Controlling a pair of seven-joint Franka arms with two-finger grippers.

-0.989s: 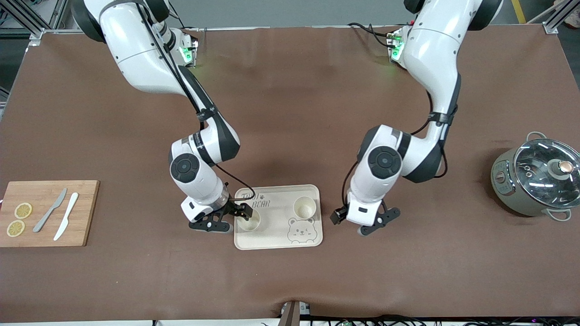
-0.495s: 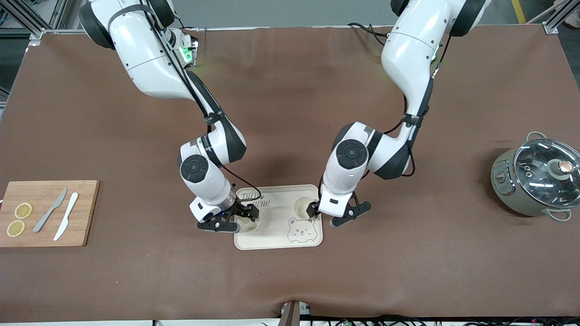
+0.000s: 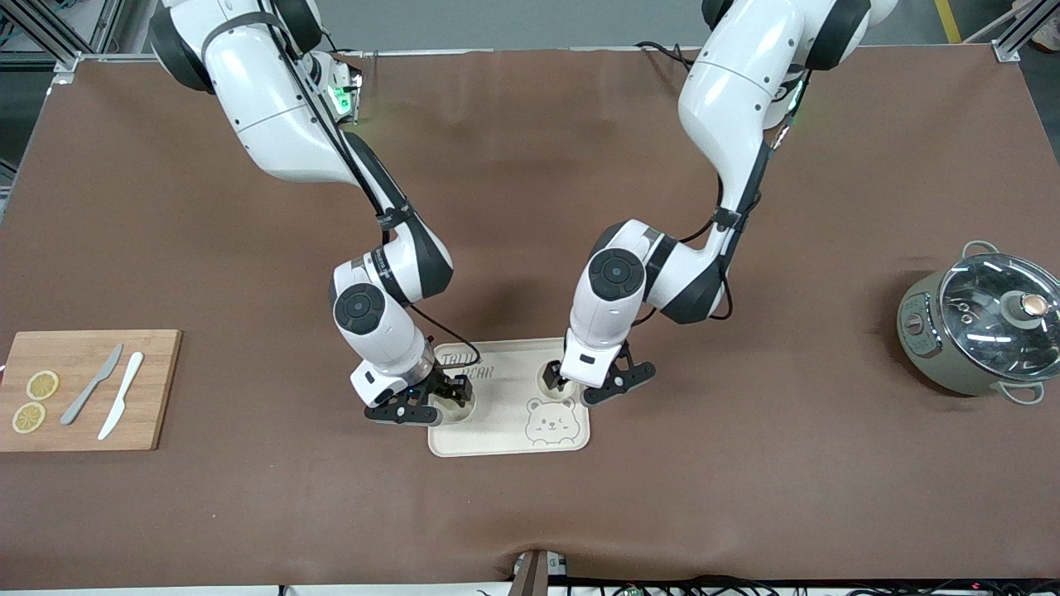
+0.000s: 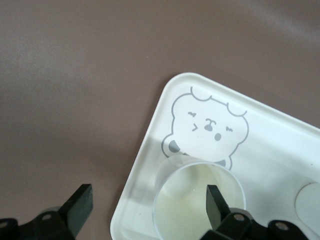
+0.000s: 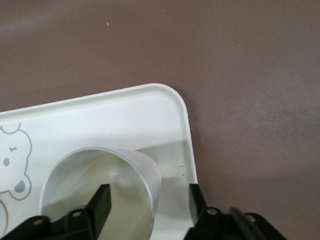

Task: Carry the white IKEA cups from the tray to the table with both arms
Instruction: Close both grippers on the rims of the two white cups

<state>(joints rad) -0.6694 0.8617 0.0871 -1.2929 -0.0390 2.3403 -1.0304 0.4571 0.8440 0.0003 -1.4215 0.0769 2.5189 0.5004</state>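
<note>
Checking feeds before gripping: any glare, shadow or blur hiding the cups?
Front view: sharp, even light; glare only on the pot lid. Left wrist view: cup clear, soft table shadow. Right wrist view: cup shades the bear tray; fingers slightly blurred.

The left wrist view looks down on a cream tray [image 4: 150, 150] lying on the brown bench [image 4: 90, 75], its rounded corner and raised rim in sight. A grey bear face [image 4: 207, 127] is printed on the tray floor. Just beside the bear stands a white cup [image 4: 187, 197], upright with its round mouth open. The left gripper [image 4: 147, 200] has its jaws spread wide: one black finger [image 4: 216, 202] reaches inside the cup's mouth, the other [image 4: 80, 205] hangs over bare bench outside the tray. A second pale round shape [image 4: 309, 205] shows at the picture's edge.
</note>
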